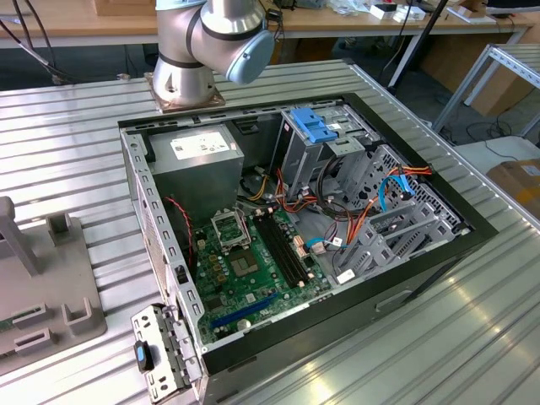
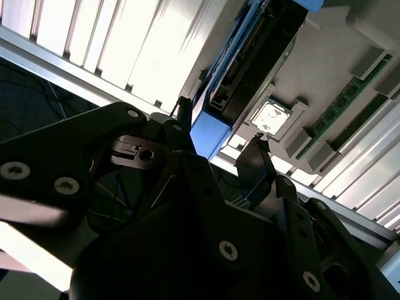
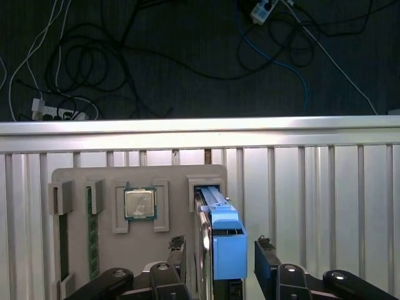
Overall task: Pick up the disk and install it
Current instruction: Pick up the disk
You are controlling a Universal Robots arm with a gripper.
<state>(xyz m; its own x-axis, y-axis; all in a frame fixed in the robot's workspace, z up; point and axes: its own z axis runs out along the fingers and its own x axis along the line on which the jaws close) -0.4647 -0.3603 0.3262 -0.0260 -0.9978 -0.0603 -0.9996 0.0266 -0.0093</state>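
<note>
Blue plastic rails frame the disk (image 3: 226, 232), which I see standing on its edge in a slot of the grey fixture plate (image 3: 169, 178) in the first wrist view. The gripper (image 3: 220, 247) straddles it with its jaws apart, one finger (image 3: 177, 251) on each side of the disk. From here I make out a thin gap between each finger and the rails, so nothing is clamped. In the second wrist view the same disk (image 2: 250, 56) runs up between the two dark fingertips (image 2: 259, 149). On the plate beside the disk lie a square processor chip (image 3: 140, 204) in its own recess and a green memory stick (image 3: 92, 234) in a narrow slot. The plate rests on the ribbed aluminium table (image 3: 312, 187). In the exterior view the open computer case (image 1: 426, 253) sits on that table, close beside the fixture, with the green motherboard (image 1: 253, 270) exposed.
</note>
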